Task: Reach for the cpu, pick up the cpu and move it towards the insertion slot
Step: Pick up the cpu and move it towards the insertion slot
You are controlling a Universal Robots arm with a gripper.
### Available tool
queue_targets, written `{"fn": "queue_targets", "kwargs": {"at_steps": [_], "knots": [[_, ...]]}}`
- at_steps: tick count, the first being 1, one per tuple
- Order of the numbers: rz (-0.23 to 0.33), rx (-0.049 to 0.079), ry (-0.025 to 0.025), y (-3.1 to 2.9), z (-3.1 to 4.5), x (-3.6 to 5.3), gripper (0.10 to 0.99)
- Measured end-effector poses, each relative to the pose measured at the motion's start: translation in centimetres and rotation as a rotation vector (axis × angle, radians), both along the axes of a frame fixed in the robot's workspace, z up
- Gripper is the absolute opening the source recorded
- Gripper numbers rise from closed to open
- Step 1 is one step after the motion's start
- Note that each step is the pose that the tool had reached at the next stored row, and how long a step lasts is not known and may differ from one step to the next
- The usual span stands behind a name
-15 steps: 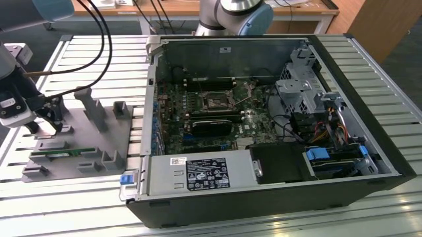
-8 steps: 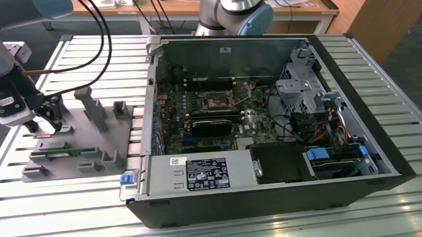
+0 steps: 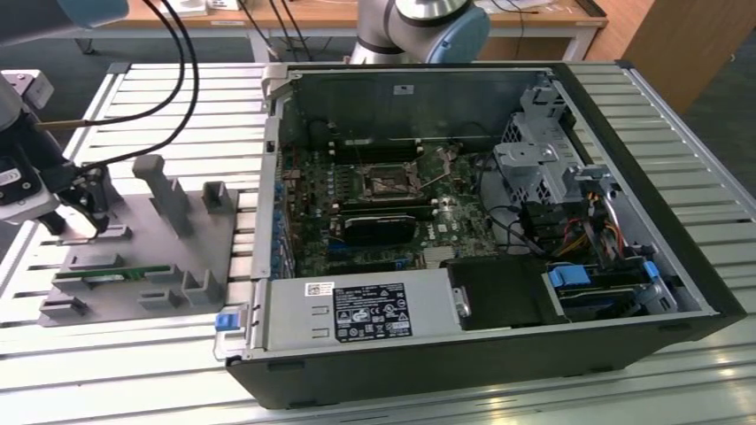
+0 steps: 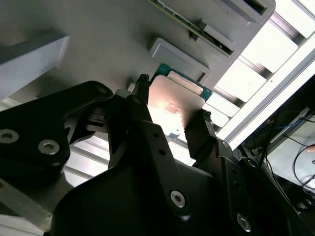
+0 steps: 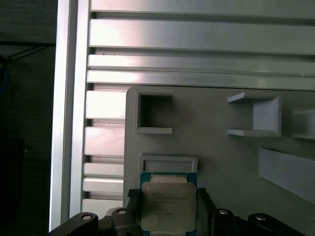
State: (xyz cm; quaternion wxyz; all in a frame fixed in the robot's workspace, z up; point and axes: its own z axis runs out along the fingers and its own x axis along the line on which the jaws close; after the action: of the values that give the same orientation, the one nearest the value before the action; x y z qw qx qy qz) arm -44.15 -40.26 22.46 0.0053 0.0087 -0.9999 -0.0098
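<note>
Clamping the cpu (image 5: pixel 169 205) by two opposite edges, the hand (image 3: pixel 78 221) is hanging low over the grey moulded tray (image 3: pixel 212 235) at the exterior view's far left, with its black fingers (image 5: pixel 134 199) pointing straight down. In both wrist views the chip is lying flat between them, its shiny metal top facing up. Being square, it is showing no long axis. Its sides are running parallel to the tray's edges, and a thin green border is peeking out around the metal lid. One side is sitting just beside a small raised grey frame (image 5: pixel 169 163) on the tray. The fingers are lying against the chip's flanks in a wide grip, one on each side. Whether the chip is resting on the tray or is just clear of it cannot be told. The arm (image 3: pixel 18 173) is entering from the exterior view's left edge, with its wrist standing upright above the tray. The tray is resting on the slatted metal table (image 3: pixel 142 88), and a narrow green memory stick (image 3: pixel 112 274) is lying nearer the tray's front. The insertion slot (image 3: pixel 388 183), a small square socket with a silvery frame, is sitting well apart from the hand, inside the open computer case (image 3: pixel 661 115) in the middle of the exterior view.
</note>
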Motion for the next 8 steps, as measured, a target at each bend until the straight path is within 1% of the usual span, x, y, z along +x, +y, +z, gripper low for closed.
{"fn": "queue_targets", "kwargs": {"at_steps": [8], "knots": [[0.0,0.0,0.0,0.01,0.36,0.0,0.541]]}}
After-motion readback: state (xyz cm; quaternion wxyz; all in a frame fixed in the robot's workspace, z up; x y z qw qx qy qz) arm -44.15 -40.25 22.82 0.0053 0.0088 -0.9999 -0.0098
